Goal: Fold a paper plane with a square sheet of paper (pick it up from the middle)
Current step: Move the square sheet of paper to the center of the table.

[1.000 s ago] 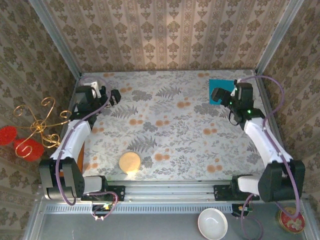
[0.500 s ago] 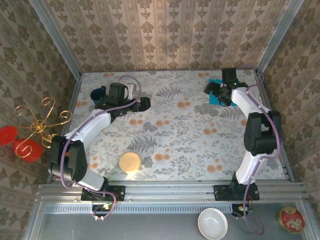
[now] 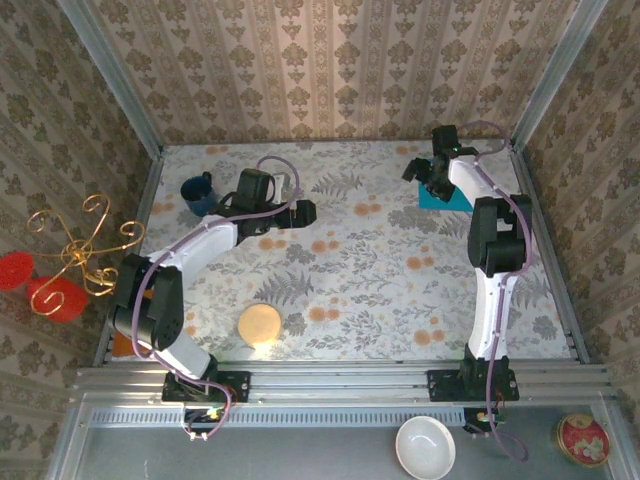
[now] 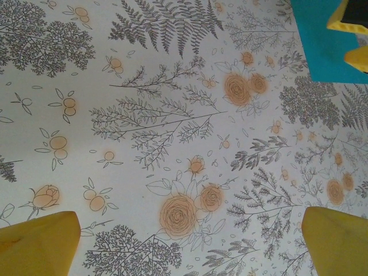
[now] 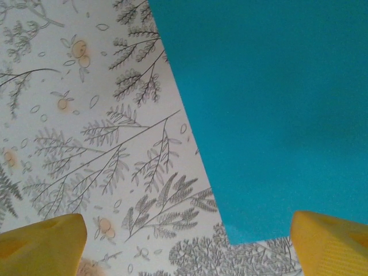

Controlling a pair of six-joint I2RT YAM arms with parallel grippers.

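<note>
The square sheet of paper lies flat at the far right of the table, bright turquoise and unfolded. In the right wrist view the paper takes up the upper right, with one corner pointing between my fingers. My right gripper hovers over the sheet's left edge, and the right gripper stands open with nothing in it. My left gripper is over the flowered cloth left of centre. The left gripper is open and empty, well short of the paper.
A dark blue mug stands at the far left. A round tan disc lies near the front. Patterned walls close in the table. A white bowl and a red tin sit in front of the rail.
The right arm has swung toward the far wall and its gripper now sits over the paper's left edge. The left gripper has travelled right, from beside the mug toward the table's middle.
</note>
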